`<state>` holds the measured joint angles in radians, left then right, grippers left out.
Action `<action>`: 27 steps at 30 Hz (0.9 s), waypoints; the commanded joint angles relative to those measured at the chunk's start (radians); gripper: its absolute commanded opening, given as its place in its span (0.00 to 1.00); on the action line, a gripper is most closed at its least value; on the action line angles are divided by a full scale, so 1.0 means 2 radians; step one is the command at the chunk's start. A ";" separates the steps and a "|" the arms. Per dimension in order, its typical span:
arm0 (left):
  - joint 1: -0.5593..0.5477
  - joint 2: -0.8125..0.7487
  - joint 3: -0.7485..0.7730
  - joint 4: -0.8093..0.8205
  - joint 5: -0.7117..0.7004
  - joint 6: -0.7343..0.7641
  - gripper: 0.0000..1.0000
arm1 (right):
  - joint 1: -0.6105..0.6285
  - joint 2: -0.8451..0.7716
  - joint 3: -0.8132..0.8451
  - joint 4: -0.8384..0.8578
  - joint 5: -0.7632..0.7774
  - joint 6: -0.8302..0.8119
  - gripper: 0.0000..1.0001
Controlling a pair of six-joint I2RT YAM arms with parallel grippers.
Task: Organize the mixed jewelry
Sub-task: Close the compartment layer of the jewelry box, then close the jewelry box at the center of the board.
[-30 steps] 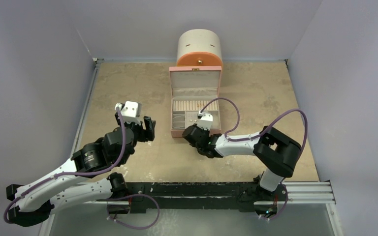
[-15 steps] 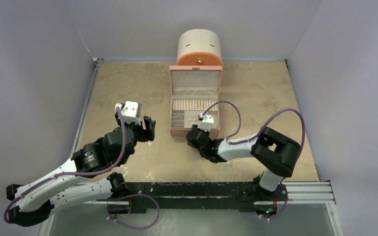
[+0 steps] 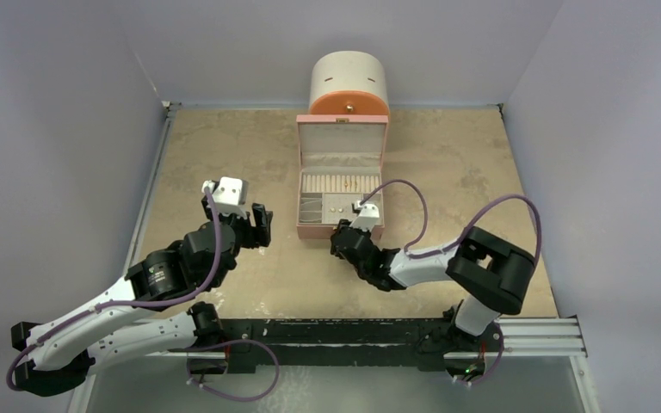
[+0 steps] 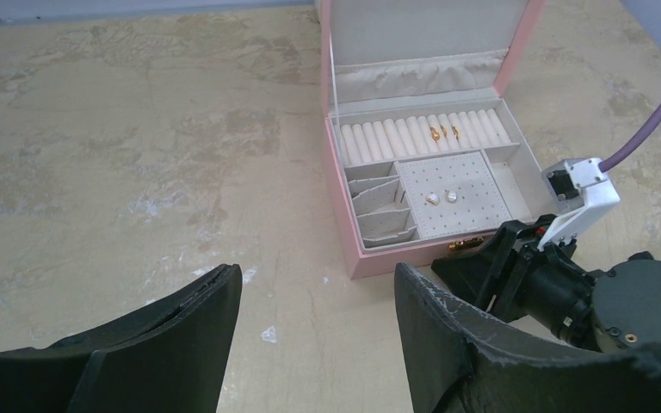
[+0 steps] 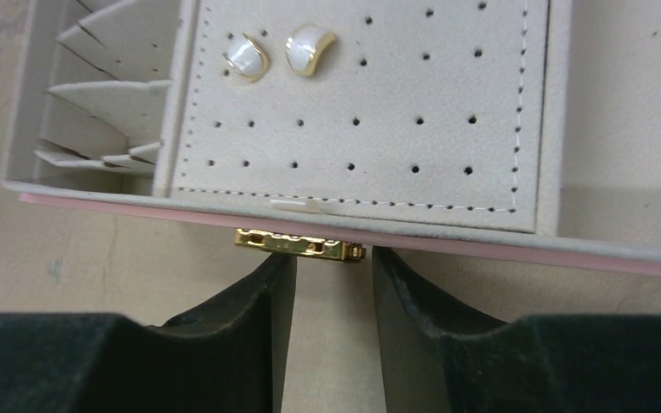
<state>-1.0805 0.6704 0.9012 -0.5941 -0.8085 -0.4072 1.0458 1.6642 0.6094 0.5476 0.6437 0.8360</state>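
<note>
The pink jewelry box [image 3: 313, 233] stands open at mid-table. Two gold-rimmed white studs [image 5: 245, 58] sit on its perforated pad, also in the left wrist view [image 4: 441, 197]. Small gold pieces [image 4: 444, 132] rest on the ring rolls. My right gripper [image 5: 331, 262] is narrowly open and empty, its tips on either side of the right end of the box's gold clasp [image 5: 299, 243] at the front wall. My left gripper [image 4: 317, 280] is open and empty over bare table, left of the box. No bangle or coppery ring shows.
The round cream-and-orange drawer cabinet [image 3: 349, 82] stands behind the box's raised lid [image 3: 342, 138]. Walls close the table on left, back and right. The right arm's cable [image 3: 413, 202] loops beside the box's right side.
My right gripper has stayed just in front of the box's front wall. The left arm has not moved.
</note>
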 commanded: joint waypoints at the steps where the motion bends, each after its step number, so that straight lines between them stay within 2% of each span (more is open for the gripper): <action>1: -0.001 0.001 -0.002 0.009 -0.006 0.006 0.65 | -0.003 -0.054 -0.005 -0.019 0.000 -0.018 0.42; 5: -0.001 0.001 -0.002 0.009 -0.007 0.008 0.65 | -0.003 -0.101 -0.014 -0.066 -0.030 -0.024 0.43; 11: 0.000 0.002 -0.002 0.009 -0.006 0.010 0.65 | -0.003 -0.199 -0.007 -0.191 -0.033 -0.019 0.43; 19: 0.010 0.004 -0.002 0.014 0.002 0.013 0.65 | -0.040 -0.289 0.056 -0.297 0.005 -0.118 0.40; 24: 0.017 0.005 -0.003 0.017 0.005 0.015 0.65 | -0.112 -0.309 0.091 -0.317 -0.019 -0.191 0.32; 27: 0.020 0.007 -0.003 0.017 0.005 0.015 0.66 | -0.161 -0.310 0.107 -0.314 -0.055 -0.220 0.14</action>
<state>-1.0527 0.6796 0.9012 -0.5930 -0.8036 -0.3996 0.8150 1.0588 0.7574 -0.0479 0.5934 0.5270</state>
